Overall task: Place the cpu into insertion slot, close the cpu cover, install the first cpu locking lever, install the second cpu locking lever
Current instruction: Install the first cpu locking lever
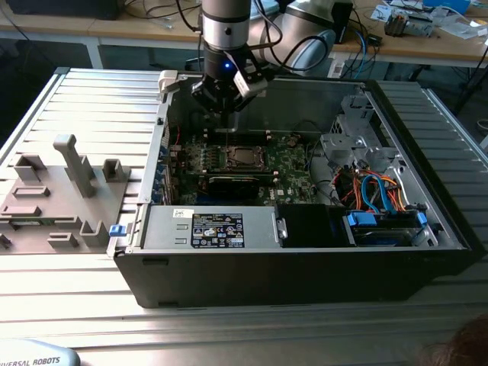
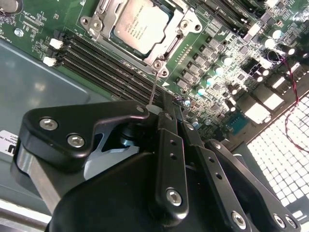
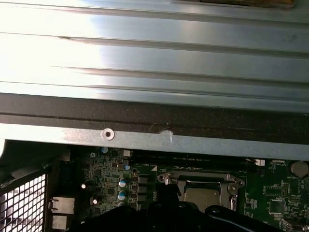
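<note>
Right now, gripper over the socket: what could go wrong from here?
1. In the second wrist view the cpu sits in the insertion slot with the cpu cover down over it; a thin locking lever stands up towards the gripper, so a sideways move might bend it.
2. The memory slots lie right beside the socket; descending off-target could strike them.

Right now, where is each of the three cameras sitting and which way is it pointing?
Exterior view: off the arm, looking down into the open computer case; the arm and pincer hang over the motherboard.
Second wrist view: on the arm, past the black pincer to the cpu under the cpu cover.
First wrist view: on the arm, facing the case wall; pincer at the edge.
Shared: the cpu cover in both wrist views.
</note>
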You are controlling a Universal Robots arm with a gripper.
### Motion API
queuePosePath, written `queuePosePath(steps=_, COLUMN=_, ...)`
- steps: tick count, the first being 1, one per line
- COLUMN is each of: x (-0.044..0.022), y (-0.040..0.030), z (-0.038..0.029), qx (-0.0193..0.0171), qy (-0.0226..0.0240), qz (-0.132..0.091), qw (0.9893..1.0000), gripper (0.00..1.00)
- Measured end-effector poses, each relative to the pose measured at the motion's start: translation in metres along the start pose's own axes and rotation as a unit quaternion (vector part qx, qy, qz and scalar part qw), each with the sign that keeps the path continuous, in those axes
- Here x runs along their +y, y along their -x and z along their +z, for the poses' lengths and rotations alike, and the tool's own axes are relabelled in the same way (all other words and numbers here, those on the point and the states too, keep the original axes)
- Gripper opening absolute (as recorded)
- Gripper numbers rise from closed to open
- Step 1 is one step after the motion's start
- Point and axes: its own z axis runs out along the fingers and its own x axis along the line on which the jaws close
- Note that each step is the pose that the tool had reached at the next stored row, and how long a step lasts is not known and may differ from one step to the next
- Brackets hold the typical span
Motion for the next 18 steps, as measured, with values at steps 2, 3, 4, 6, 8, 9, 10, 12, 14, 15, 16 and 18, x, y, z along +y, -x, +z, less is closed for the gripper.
queuePosePath(steps=2, x=-0.0001, y=0.0008, z=0.0001, qx=0.0, qy=0.0, qz=0.0, qw=1.0, gripper=0.11)
queuePosePath(steps=3, x=-0.0001, y=0.0013, z=0.0002, qx=0.0, qy=0.0, qz=0.0, qw=1.0, gripper=0.11)
queuePosePath(steps=4, x=-0.0001, y=0.0018, z=0.0002, qx=0.0, qy=0.0, qz=0.0, qw=1.0, gripper=0.11)
queuePosePath(steps=6, x=-0.0002, y=0.0025, z=0.0003, qx=0.0, qy=0.0, qz=0.0, qw=1.0, gripper=0.11)
queuePosePath(steps=8, x=-0.0002, y=0.0035, z=0.0004, qx=0.0, qy=0.0, qz=0.0, qw=1.0, gripper=0.11)
queuePosePath(steps=9, x=-0.0003, y=0.0039, z=0.0005, qx=0.0, qy=0.0, qz=0.0, qw=1.0, gripper=0.11)
queuePosePath(steps=10, x=-0.0003, y=0.0044, z=0.0005, qx=0.0, qy=0.0001, qz=0.0, qw=1.0, gripper=0.11)
queuePosePath(steps=12, x=-0.0003, y=0.0053, z=0.0007, qx=0.0, qy=0.0, qz=0.0, qw=1.0, gripper=0.11)
queuePosePath(steps=14, x=-0.0004, y=0.0065, z=0.0009, qx=0.0, qy=0.0, qz=0.0, qw=1.0, gripper=0.11)
queuePosePath(steps=15, x=-0.0004, y=0.0067, z=0.001, qx=0.0, qy=0.0, qz=0.0, qw=1.0, gripper=0.11)
queuePosePath(steps=16, x=-0.0005, y=0.0069, z=0.001, qx=0.0, qy=0.0, qz=0.0, qw=1.0, gripper=0.11)
queuePosePath(steps=18, x=-0.0005, y=0.0079, z=0.0015, qx=0.0, qy=0.0, qz=0.0, qw=1.0, gripper=0.11)
